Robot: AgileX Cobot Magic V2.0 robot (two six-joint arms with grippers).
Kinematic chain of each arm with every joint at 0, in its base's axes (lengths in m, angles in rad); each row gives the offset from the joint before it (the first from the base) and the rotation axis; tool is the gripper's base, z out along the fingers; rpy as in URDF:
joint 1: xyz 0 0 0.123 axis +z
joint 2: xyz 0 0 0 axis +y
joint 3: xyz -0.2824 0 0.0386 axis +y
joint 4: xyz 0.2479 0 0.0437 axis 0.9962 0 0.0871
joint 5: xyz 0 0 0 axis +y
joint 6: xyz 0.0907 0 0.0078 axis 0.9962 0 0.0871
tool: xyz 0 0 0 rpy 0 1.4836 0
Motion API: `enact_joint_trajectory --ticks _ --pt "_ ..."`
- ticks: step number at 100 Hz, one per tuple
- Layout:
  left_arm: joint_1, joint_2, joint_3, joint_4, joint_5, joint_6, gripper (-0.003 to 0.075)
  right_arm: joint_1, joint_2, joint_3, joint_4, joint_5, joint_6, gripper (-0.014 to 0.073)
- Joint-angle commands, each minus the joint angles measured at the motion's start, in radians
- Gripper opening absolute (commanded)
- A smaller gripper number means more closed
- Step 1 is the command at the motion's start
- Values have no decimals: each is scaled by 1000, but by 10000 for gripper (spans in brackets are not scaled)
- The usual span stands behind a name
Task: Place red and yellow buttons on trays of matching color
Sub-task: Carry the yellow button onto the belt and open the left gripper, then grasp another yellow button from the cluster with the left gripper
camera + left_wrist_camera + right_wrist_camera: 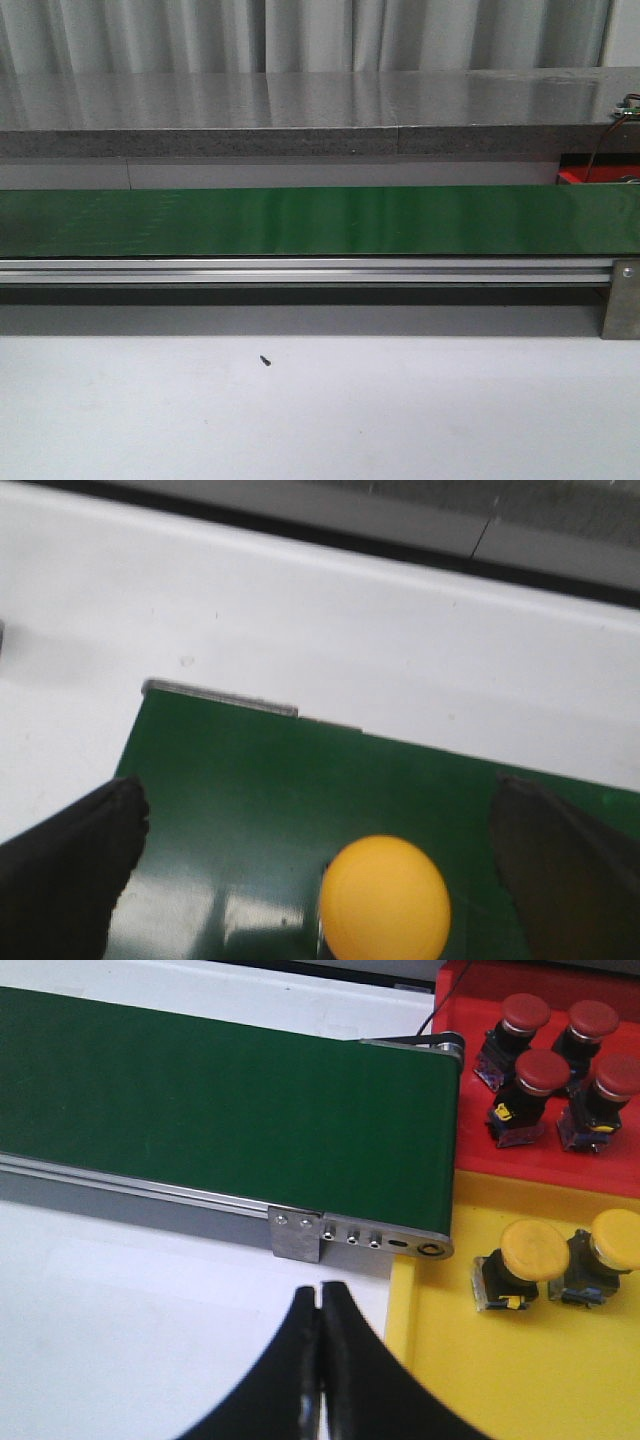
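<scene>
A yellow button (pixel 385 898) sits on the green belt (pixel 260 800) near the belt's end. My left gripper (pixel 318 783) is open above it, with one dark finger on each side and neither touching it. My right gripper (pixel 321 1288) is shut and empty, over the white table just short of the yellow tray (pixel 520 1380). That tray holds two yellow buttons (pixel 533 1248). Beyond it, the red tray (pixel 540 1165) holds several red buttons (pixel 543 1072). Neither gripper appears in the front view, where the belt (pixel 300 220) lies bare.
The conveyor's metal end bracket (pixel 297 1237) and roller end (pixel 435 1250) butt against the yellow tray. In the front view the aluminium rail (pixel 300 270) runs along the belt, a small black screw (pixel 265 360) lies on the table, and a red corner (pixel 590 176) shows at far right.
</scene>
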Motion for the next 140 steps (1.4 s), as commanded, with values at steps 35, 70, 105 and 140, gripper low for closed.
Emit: enact_joint_trajectory --ticks 35,70,105,140 --pt "178 32 -264 57 -82 -12 654 1 -2 -24 27 -51 -6 -96" --pt "316 266 -439 84 -74 -12 650 1 -2 -24 27 -51 -6 -96" --pt "337 476 -611 124 -68 -12 650 1 -2 -24 27 -51 -6 -96" --pt "338 610 -725 131 -23 -12 650 1 -2 -24 27 -51 -6 -96"
